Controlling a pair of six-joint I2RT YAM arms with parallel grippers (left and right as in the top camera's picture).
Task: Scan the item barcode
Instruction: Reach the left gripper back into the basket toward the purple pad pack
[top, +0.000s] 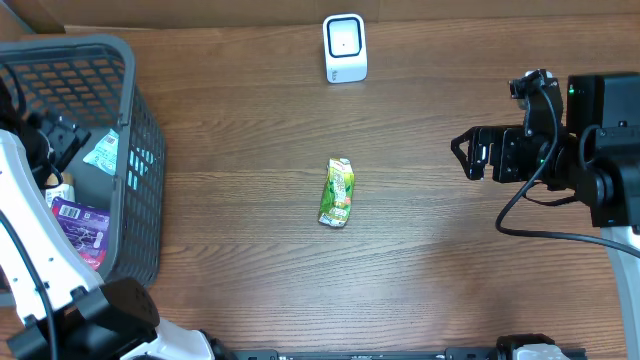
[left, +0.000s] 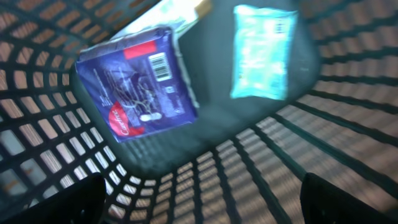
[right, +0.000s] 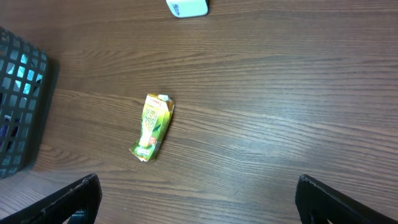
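Green pouch (top: 337, 193) flat at mid-table, white scanner (top: 345, 47) well apart at the far edge.
I see my right gripper (right: 205, 202) spread wide, empty, to the pouch's right. My left gripper (left: 202, 202) is above the basket (top: 140, 150), jaws apart over a purple packet (left: 137, 87). It seems to hold nothing, but that view is blurred.

Green-yellow pouch (top: 338, 193), purple pack (left: 138, 84), dark mesh basket (top: 142, 205).

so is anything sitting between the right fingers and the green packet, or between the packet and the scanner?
Nothing visible. Bare table lies between the right fingers and the green packet, and between it and the scanner. The basket stands off left of both lines.
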